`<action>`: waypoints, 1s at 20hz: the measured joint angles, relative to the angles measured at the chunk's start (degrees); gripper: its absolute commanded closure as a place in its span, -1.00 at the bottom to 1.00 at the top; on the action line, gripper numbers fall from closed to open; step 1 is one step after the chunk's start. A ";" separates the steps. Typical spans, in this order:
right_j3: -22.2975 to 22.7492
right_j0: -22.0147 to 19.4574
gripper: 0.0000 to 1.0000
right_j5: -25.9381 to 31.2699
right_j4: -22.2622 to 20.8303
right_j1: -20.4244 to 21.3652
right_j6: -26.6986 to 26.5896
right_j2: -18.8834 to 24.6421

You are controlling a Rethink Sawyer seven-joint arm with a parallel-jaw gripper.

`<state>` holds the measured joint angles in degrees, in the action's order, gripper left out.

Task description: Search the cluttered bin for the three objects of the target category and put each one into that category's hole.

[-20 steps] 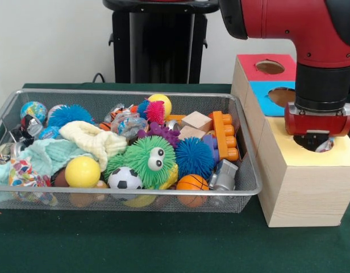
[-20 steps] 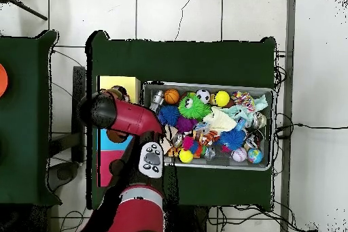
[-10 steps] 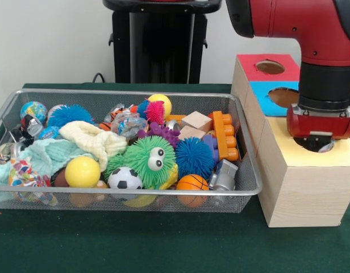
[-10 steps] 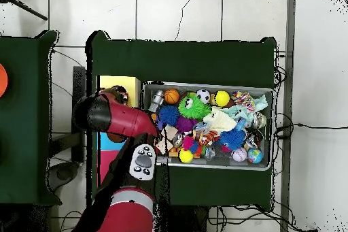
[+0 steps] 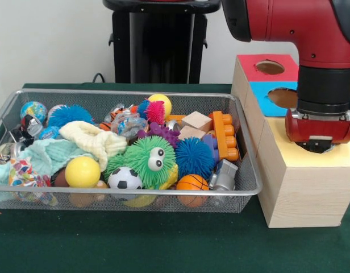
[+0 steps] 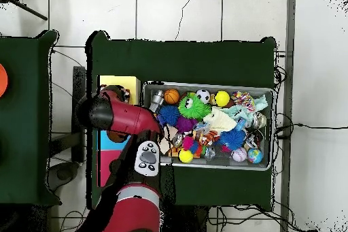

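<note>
My gripper (image 5: 317, 144) hangs straight down over the yellow panel (image 5: 340, 154) of the nearest pale wooden box, right on its hole, which it hides almost fully. Its tip is sunk out of sight there. A small bit of cloth shows at the gripper. In the wire mesh bin (image 5: 129, 200), a white cloth with bright printed patches (image 5: 24, 173) lies at the front left corner. A mint cloth (image 5: 47, 154) and a cream cloth (image 5: 92, 141) lie beside it. In the overhead view the red arm (image 6: 126, 117) covers the gripper, next to the yellow panel (image 6: 117, 81) and the bin (image 6: 211, 86).
The bin also holds spiky rubber balls, a green one with eyes (image 5: 149, 161), a yellow ball (image 5: 82, 172), a football (image 5: 124, 178), wooden blocks (image 5: 196, 121) and an orange brick (image 5: 225, 135). The blue-panelled hole (image 5: 283, 96) and red-panelled hole (image 5: 270, 66) lie behind the gripper.
A bit of coloured cloth showed under the gripper in the yellow hole one second ago and less of it shows now. The gripper has stayed over the hole, shifting only slightly.
</note>
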<state>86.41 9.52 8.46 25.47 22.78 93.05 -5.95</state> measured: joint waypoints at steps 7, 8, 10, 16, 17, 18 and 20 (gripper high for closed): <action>-0.46 1.68 1.00 0.19 -0.11 -0.32 0.01 -1.89; -0.54 2.02 1.00 0.44 -0.12 -0.38 0.01 -2.29; -0.94 3.67 1.00 2.58 -0.11 -0.55 0.01 -4.22; -2.31 7.19 1.00 11.14 -0.13 -0.69 0.01 -8.97; -2.76 7.58 1.00 12.18 -0.15 -0.70 0.01 -9.73; -3.46 8.08 1.00 13.75 -0.15 -0.67 0.01 -10.84; -4.64 9.17 1.00 17.23 -0.17 -0.52 0.01 -13.05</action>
<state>81.77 18.69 25.69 25.30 22.26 93.06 -19.00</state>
